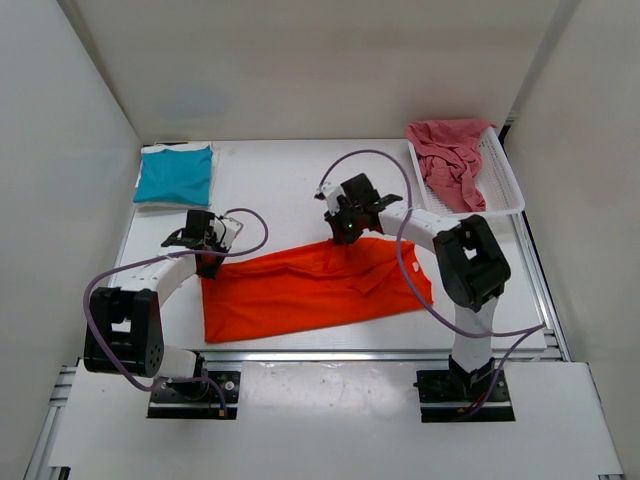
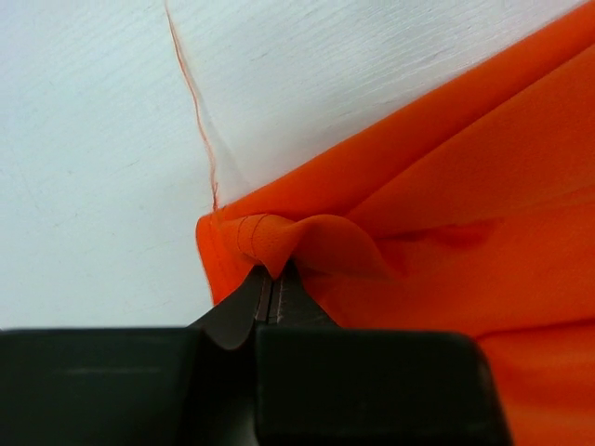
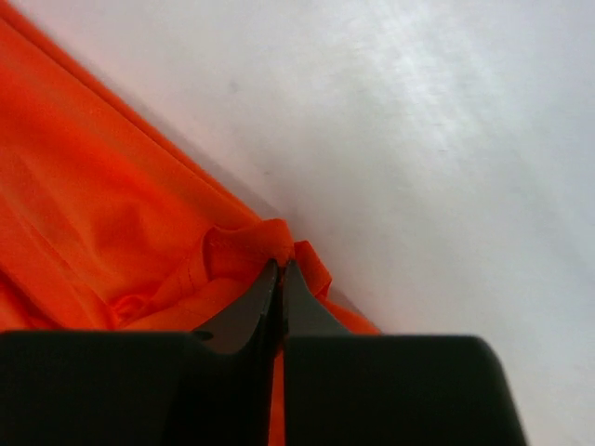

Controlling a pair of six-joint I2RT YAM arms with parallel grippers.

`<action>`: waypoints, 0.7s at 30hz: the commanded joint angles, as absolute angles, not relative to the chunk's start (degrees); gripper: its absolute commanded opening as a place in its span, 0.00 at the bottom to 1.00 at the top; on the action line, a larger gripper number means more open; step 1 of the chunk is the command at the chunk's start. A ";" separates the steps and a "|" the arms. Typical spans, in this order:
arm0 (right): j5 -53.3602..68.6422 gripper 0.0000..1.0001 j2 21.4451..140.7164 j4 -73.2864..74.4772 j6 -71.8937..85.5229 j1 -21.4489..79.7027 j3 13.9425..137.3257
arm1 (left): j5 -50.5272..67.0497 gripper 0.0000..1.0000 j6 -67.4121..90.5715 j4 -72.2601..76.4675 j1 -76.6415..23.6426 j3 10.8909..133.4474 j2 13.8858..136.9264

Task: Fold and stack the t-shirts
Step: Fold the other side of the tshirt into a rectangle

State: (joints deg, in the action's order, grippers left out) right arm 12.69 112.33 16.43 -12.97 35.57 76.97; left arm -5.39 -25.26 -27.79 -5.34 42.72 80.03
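A bright orange t-shirt lies spread across the middle of the table. My left gripper is shut on its far left corner; in the left wrist view a pinched fold of the orange t-shirt bunches at my left gripper. My right gripper is shut on the shirt's far edge near its middle, with the orange t-shirt puckered at my right gripper. A folded teal-blue t-shirt lies at the far left on top of a white one. A crumpled pinkish-red t-shirt sits in the basket.
The white mesh basket stands at the far right corner of the table. White walls enclose the table on three sides. A loose orange thread trails from the shirt's corner over the white tabletop.
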 commanded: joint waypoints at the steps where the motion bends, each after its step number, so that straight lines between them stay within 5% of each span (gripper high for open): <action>1: 10.01 0.00 106.53 18.44 -12.57 31.74 80.86 | -5.72 0.00 -25.93 -27.51 -5.10 44.65 77.87; 6: 14.76 0.05 100.30 24.16 -15.29 33.22 74.03 | -5.97 0.00 -26.80 -28.13 -5.10 44.39 77.69; 17: 13.71 0.34 93.96 25.58 -18.37 34.98 60.91 | -5.45 0.00 -27.33 -28.13 -6.59 41.93 76.55; 21: 12.92 0.34 93.60 26.36 -18.71 33.75 61.17 | -5.54 0.00 -27.07 -28.13 -6.77 41.66 76.29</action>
